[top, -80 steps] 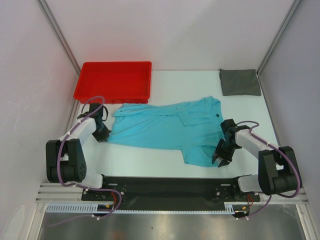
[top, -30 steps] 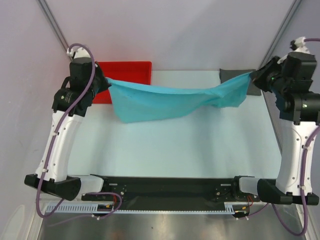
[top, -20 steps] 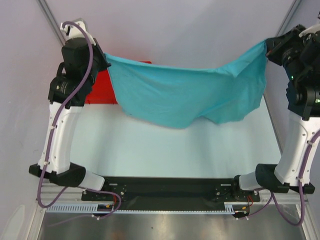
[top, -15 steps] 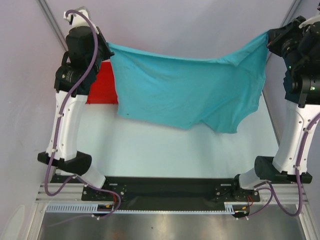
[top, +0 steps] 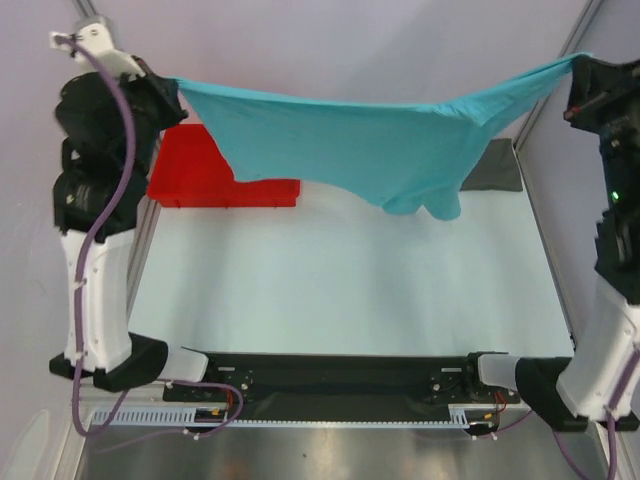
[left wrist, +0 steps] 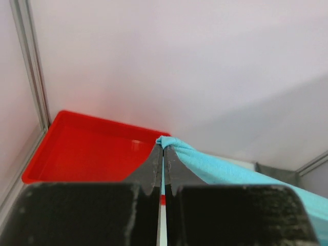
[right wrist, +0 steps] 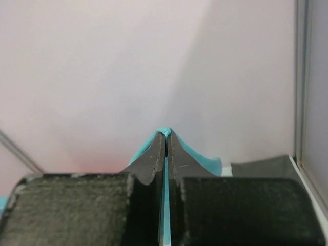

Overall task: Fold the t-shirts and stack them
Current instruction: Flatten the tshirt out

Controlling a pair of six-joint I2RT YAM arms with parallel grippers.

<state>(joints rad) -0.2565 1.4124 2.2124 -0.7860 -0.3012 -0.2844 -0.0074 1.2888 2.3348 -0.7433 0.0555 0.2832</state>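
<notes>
The left gripper [left wrist: 163, 148] is pressed tight on one end of the teal shirt [top: 370, 140], high above the red tray [top: 190, 165]. The right gripper [right wrist: 166, 136] pinches the other end, well away from the tray. The shirt looks soft, thin and light, and it sags in the middle. I think it is best held by its edges. The grey shirt [top: 495, 170], a folded rectangle, lies flat far from the tray.

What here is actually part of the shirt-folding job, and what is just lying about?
Part of the job:
- turquoise t-shirt, stretched in the air between the left gripper and the right gripper
- dark grey t-shirt, folded at the far right of the table

Just lying about:
- red tray, far left
</notes>
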